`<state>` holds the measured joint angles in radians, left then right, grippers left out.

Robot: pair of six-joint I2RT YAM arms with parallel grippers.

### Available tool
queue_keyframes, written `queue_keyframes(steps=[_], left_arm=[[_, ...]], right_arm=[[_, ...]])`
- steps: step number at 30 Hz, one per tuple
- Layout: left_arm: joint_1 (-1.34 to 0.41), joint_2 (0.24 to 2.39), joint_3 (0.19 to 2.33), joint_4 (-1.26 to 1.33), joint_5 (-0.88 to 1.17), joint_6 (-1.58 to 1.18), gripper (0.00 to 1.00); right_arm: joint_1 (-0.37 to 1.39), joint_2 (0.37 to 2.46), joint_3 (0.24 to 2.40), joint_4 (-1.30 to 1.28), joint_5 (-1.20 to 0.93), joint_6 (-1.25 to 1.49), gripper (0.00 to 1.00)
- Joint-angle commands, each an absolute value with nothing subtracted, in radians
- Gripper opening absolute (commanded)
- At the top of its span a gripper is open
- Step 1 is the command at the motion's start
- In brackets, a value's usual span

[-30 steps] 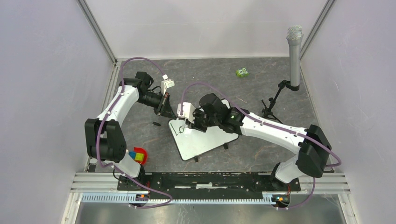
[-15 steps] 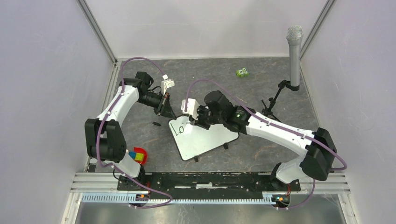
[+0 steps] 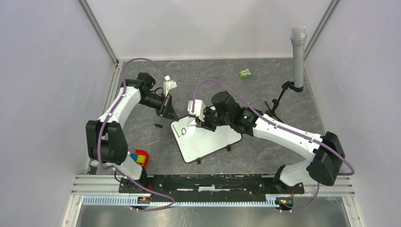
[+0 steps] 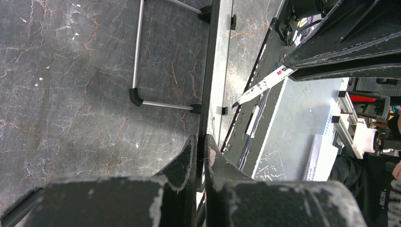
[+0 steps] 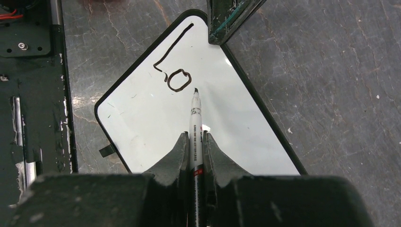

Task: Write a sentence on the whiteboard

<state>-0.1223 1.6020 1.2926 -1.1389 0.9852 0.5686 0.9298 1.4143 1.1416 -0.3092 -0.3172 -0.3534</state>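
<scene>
The whiteboard lies tilted on the dark table, its white face filling the right wrist view. Of the sentence, only the black letters "Lo" stand near the board's top corner. My right gripper is shut on a white marker, whose black tip sits just right of the "o". At the board's top corner, my left gripper is shut on the board's thin black frame, which runs between its fingers.
A grey microphone on a small black stand is at the back right. A green object lies at the back. A small black piece lies left of the board, with coloured blocks by the left arm's base.
My right gripper has moved slightly to the right with the marker. The left gripper and the board have stayed put.
</scene>
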Motion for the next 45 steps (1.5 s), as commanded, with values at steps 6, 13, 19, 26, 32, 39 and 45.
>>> queue_keyframes(steps=[6, 13, 19, 26, 32, 39, 45], left_arm=[[-0.142, 1.587, 1.284, -1.158, 0.945, 0.600, 0.02], [-0.146, 1.586, 1.281, -1.158, 0.940, 0.600, 0.02], [-0.147, 1.585, 1.282, -1.158, 0.939, 0.598, 0.02], [-0.148, 1.585, 1.287, -1.158, 0.936, 0.598, 0.02], [-0.148, 1.586, 1.286, -1.158, 0.933, 0.599, 0.02], [-0.149, 1.586, 1.283, -1.158, 0.931, 0.600, 0.02], [-0.149, 1.585, 1.284, -1.158, 0.931, 0.601, 0.02]], right_arm=[[0.928, 1.379, 1.129, -0.279, -0.361, -0.339, 0.00], [0.930, 1.397, 1.138, -0.262, -0.364, -0.331, 0.00], [0.929, 1.436, 1.150, -0.259, -0.335, -0.336, 0.00], [0.928, 1.461, 1.149, -0.247, -0.319, -0.345, 0.00], [0.928, 1.471, 1.136, -0.243, -0.296, -0.354, 0.00], [0.926, 1.443, 1.084, -0.245, -0.275, -0.363, 0.00], [0.922, 1.414, 1.039, -0.251, -0.281, -0.359, 0.00]])
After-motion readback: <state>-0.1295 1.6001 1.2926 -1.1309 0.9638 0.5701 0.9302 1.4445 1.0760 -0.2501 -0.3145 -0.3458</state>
